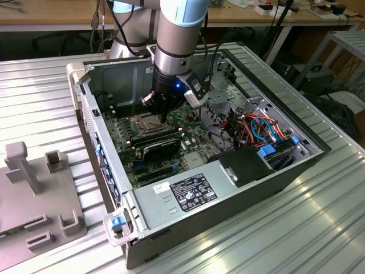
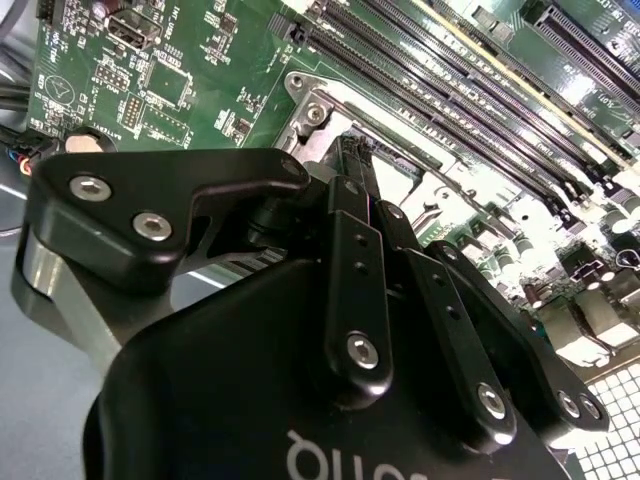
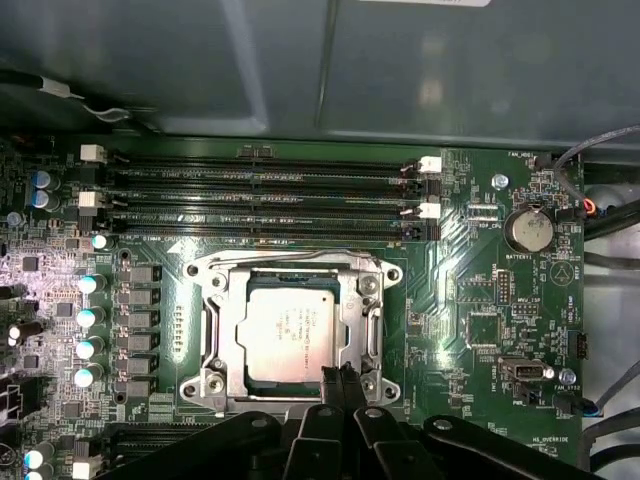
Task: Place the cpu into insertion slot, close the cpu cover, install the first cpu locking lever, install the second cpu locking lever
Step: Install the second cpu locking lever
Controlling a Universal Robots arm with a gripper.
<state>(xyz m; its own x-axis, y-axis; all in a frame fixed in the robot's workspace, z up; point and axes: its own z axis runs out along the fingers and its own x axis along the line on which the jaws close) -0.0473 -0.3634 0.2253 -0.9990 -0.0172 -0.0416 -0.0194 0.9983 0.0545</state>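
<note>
progress looks well on: the small flat square cpu with a silver-grey metal top (image 3: pixel 290 328) already sits in the square insertion slot with a silver metal rim (image 3: pixel 372 288) on the green circuit board (image 3: pixel 470 300), and the thin silver-tan metal cpu cover with a square window (image 3: pixel 225 330) appears to lie closed around the chip, though i cannot tell if it is fully flat. a thin wire locking lever (image 3: pixel 290 260) runs along the socket's edge nearest the long black memory slots (image 3: pixel 270 190); whether either lever is latched cannot be made out, so the lever steps are judged as the remaining work.

the black gripper (image 3: pixel 340 378) has its fingers pressed together with nothing between them, tips just at the socket's edge.

the open grey metal computer case (image 1: pixel 85 85) on the ribbed metal surface (image 1: pixel 319 228) holds the board, a grey power supply box (image 1: pixel 188 194) and a bundle of orange and blue cables (image 1: pixel 262 128).
</note>
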